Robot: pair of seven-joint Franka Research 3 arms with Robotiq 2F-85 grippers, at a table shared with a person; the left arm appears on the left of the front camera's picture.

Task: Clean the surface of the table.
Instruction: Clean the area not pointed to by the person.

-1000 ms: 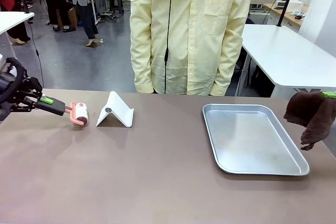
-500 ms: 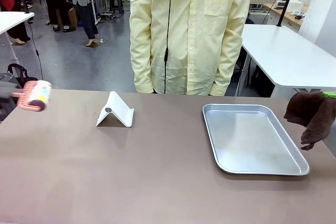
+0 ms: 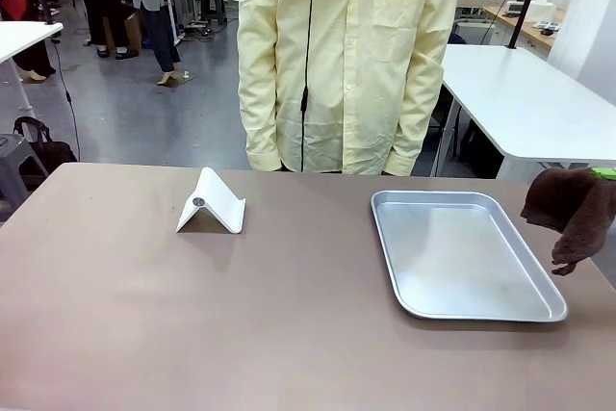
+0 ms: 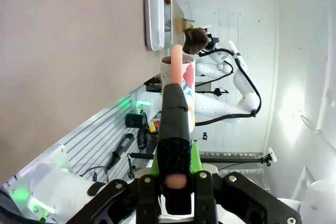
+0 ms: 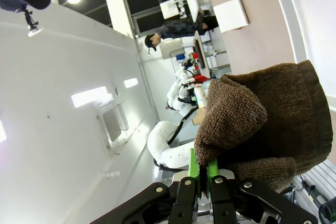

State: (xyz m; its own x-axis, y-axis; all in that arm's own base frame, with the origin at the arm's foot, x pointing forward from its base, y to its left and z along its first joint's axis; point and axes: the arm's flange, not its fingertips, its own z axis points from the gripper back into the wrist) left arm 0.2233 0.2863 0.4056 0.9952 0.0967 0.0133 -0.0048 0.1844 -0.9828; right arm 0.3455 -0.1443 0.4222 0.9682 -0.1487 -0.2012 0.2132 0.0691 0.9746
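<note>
From where I stand, the table [image 3: 241, 324] stretches wide and taupe-brown, with a person in a pale yellow shirt [image 3: 346, 55] at its far edge. On the top sit a folded white stand [image 3: 214, 203] left of the middle and a silver metal tray [image 3: 462, 257] toward the right, well apart from each other.

At the table's right end a dark brown cloth [image 3: 574, 207] hangs bunched, just right of the tray's far corner, with a sliver of green pad above it. Its lowest tip seems to dangle clear of the top, though I cannot be sure. In the right wrist view, the right gripper [image 5: 202, 174] has its green pads pinched tight on a fold of that cloth, which billows up in front of the camera. The table shows there as a brown strip at the top right, well beyond the cloth, with the white stand on it.

The left wrist view shows the left gripper [image 4: 175, 170] clamped narrow around the black handle of a lint roller [image 4: 179, 80]. Its pink neck and white roll point away from the wrist. The roll shows against the room past the table's edge, not on the top. The table fills the upper left of that view, and the tray stands at its far end.
</note>
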